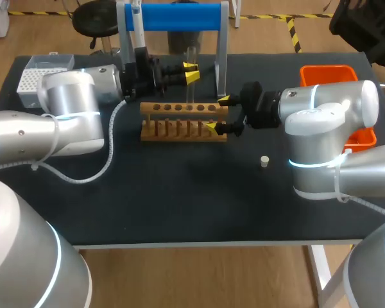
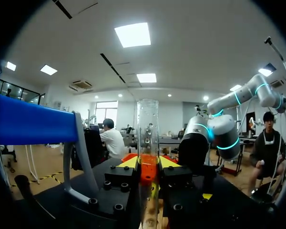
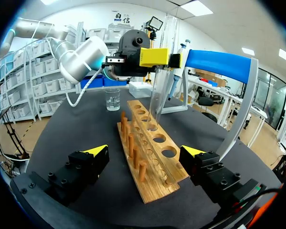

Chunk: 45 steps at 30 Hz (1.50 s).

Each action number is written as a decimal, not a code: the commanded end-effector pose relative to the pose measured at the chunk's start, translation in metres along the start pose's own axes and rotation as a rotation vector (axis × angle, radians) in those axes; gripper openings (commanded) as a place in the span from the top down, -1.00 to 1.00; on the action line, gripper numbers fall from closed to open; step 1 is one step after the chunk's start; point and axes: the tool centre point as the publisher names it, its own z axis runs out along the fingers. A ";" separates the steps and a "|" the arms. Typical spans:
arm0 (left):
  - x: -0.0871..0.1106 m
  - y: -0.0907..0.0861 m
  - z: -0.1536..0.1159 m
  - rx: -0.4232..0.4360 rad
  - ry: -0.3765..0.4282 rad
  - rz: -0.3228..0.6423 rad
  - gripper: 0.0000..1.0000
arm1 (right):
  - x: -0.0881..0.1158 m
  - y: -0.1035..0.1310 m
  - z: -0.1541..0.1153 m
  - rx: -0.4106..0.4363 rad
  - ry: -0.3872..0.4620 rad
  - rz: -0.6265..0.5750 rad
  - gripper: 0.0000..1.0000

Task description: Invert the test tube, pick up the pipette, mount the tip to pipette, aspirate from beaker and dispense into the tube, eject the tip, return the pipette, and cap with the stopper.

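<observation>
**Glass tube held over the wooden rack, right claw spread around its end**

The left claw (image 1: 191, 72) is clamped on the test tube (image 1: 191, 90), a clear, thin-walled glass cylinder standing close to upright over the rack (image 1: 179, 122). In the left wrist view the tube (image 2: 148, 133) rises between the yellow tips, pressed from both sides by them, and small droplets cling to the inside of the glass. From the right wrist view the tube's lower end sits at one of the middle holes of the rack (image 3: 152, 157); whether it is inside the hole or just above it cannot be told.

The rack is pale, grained wood: a top plank drilled with a row of round holes, and a row of upright pegs along one side. The right claw (image 1: 218, 113) stands open, one blocky black finger on each side of the rack's near end, both apart from the wood.

A small, squat, off-white stopper (image 1: 264, 161) lies alone on the matte black surface (image 1: 179, 205), near the right arm. A clear beaker (image 3: 112, 99) stands beyond the rack's far end. The pipette (image 1: 136, 29) hangs on a stand (image 1: 173, 16) with grey metal uprights and a smooth blue crossbar
</observation>
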 end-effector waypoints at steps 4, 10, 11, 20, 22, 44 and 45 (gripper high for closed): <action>0.000 0.006 0.001 0.011 0.004 0.010 1.00 | 0.000 -0.001 0.000 -0.003 0.000 -0.001 -1.00; 0.002 0.009 0.001 0.013 0.006 0.022 1.00 | 0.000 -0.001 0.000 -0.003 0.000 -0.001 -1.00; 0.002 0.009 0.001 0.012 0.006 0.028 1.00 | 0.000 -0.001 0.000 -0.003 0.000 -0.001 -1.00; 0.005 0.013 0.000 -0.018 0.007 0.045 1.00 | 0.000 -0.001 0.000 -0.003 0.000 -0.001 -1.00; 0.006 0.014 0.000 -0.029 0.007 0.044 1.00 | 0.000 -0.001 0.000 -0.003 0.000 -0.001 -1.00; 0.011 0.022 -0.007 -0.232 -0.005 0.028 1.00 | 0.000 -0.001 0.000 -0.003 0.000 -0.001 -1.00; 0.012 0.023 -0.007 -0.241 -0.013 0.025 1.00 | 0.000 -0.001 0.000 -0.003 0.000 -0.001 -1.00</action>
